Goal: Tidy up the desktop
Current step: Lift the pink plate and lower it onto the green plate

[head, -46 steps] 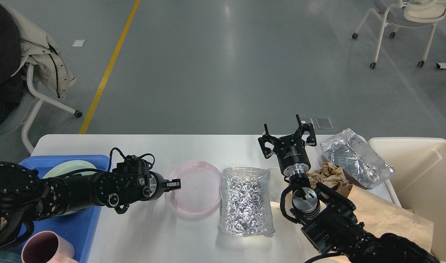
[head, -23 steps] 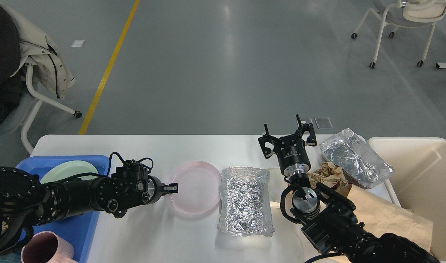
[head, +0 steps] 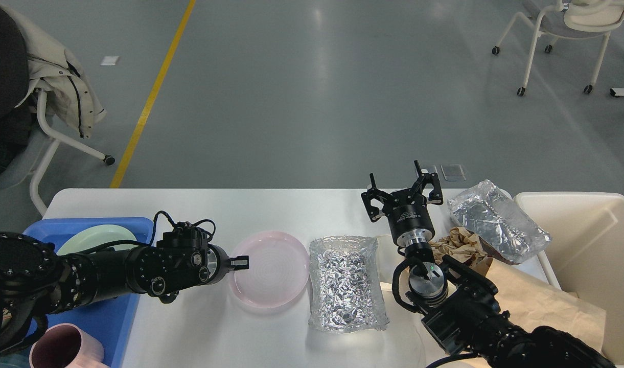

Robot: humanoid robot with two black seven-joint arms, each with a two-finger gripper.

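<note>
the worktop (head: 291, 209), white with rounded corners, spans nearly the whole lower view; the things we must tidy lie on it. to its right stands the cream bin (head: 598, 245), just beside the edge. at its left end sits the blue tray (head: 112, 317) holding a pale green plate (head: 94, 236), with a pink cup (head: 66, 350) at the near corner.

brown paper (head: 536, 301) lies under our right arm, near the bin. two foil packets: one foil tray (head: 346, 276) mid-worktop, long axis running away from us; one foil bag (head: 498, 221) at the far right, close by the bin.

the pink plate (head: 271, 268) lies flat between the foil tray and our left pincer (head: 238, 262). the pincer meets its left rim; it looks clenched on the rim, fingers close together. the plate lies directly right of this pincer, the blue tray behind it to the left. our left arm is plainly the nearer one; we judge the next move is to draw the plate leftward to the tray, keeping it level and clear of the foil tray just beside it.

our right pincer (head: 401, 191) stands raised over the far worktop, fingers spread, holding nothing.
</note>
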